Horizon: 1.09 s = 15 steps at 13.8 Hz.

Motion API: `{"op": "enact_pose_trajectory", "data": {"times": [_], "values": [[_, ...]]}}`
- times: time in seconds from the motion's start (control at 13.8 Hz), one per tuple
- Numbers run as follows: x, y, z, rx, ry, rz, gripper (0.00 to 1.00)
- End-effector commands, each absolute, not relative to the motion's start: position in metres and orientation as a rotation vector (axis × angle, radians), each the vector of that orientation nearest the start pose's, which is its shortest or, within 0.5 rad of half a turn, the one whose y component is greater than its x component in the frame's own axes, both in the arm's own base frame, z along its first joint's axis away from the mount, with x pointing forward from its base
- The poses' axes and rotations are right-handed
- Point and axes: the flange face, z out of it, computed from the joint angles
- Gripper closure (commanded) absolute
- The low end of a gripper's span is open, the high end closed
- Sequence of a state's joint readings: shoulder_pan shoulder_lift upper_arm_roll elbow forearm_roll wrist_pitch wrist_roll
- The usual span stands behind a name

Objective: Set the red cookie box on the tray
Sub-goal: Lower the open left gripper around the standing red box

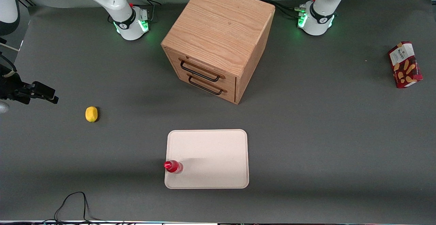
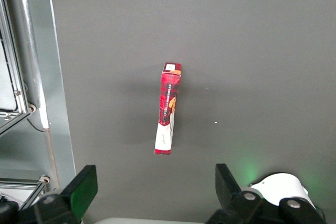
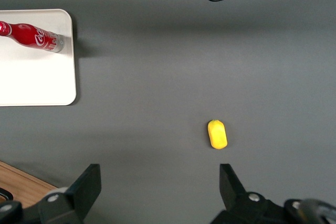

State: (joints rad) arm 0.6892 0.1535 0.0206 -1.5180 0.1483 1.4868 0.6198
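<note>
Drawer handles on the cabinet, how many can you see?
2: both black, on the wooden cabinet front, upper handle above lower handle. The gripper hangs open above the red cookie box.

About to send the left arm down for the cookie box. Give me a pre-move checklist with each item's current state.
1. Gripper open, nothing held: ok.
2. Gripper above the red cookie box: ok.
3. Box stands on edge on the table, nothing touching it: ok.
4. Fingers straddle the box's narrow width: ok, apparently.
5. Tray has room: ok; the red bottle takes one corner only.
6. Height above the box: well clear of it.
</note>
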Motion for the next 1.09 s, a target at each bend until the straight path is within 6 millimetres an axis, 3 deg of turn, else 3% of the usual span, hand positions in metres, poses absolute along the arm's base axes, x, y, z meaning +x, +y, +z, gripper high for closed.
{"op": "enact_pose_trajectory", "data": {"times": [0.0,0.15,0.44,0.73,1.02], "values": [[0.423,0.401,0.531,-3.112,-0.09,0.381,0.0],[0.411,0.413,0.497,-3.124,-0.122,0.382,0.0],[0.393,0.411,0.429,-3.139,-0.134,0.393,0.0],[0.379,0.396,0.37,-3.145,-0.117,0.365,0.0],[0.349,0.386,0.319,-3.134,-0.138,0.287,0.0]]}}
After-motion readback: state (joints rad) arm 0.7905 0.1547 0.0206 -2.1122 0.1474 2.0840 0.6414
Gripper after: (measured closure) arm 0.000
